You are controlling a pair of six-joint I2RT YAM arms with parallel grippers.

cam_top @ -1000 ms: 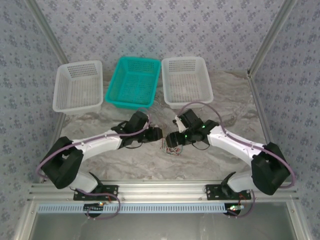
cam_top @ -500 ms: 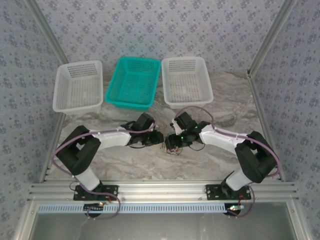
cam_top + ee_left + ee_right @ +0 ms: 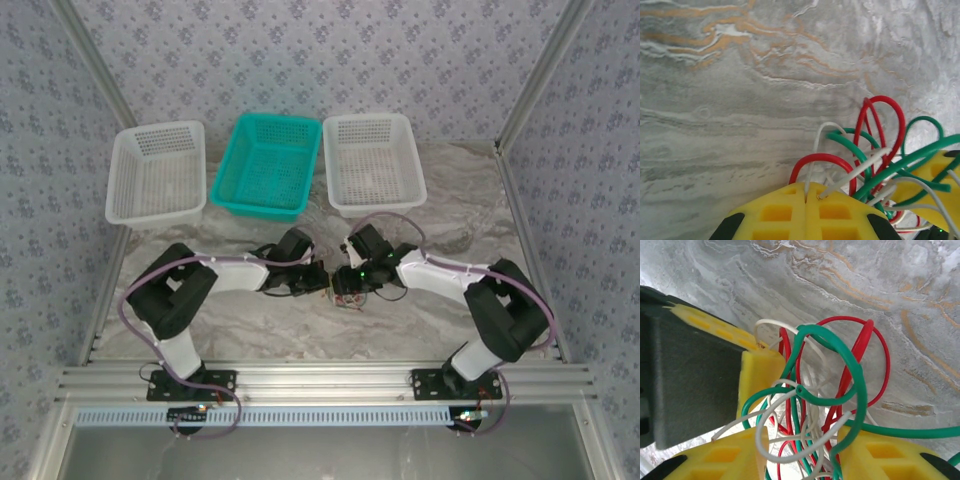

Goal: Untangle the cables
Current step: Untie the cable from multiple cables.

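Observation:
The cables are a small tangle of red, green and white wires on the marble table, between both grippers. In the left wrist view the loops fan out to the right, and my left gripper is shut with a white wire pinched in the seam between its yellow fingers. My left gripper meets the clump from the left. My right gripper is open, and its yellow fingers straddle the tangle. The left gripper's yellow finger touches the clump's left side.
Three baskets stand at the back: white, teal and white. The aluminium frame rail runs along the near edge. Bare marble table lies in front of the arms.
Both arms have folded their elbows inwards. The left gripper has come down at the clump, and the right gripper has stayed at the clump.

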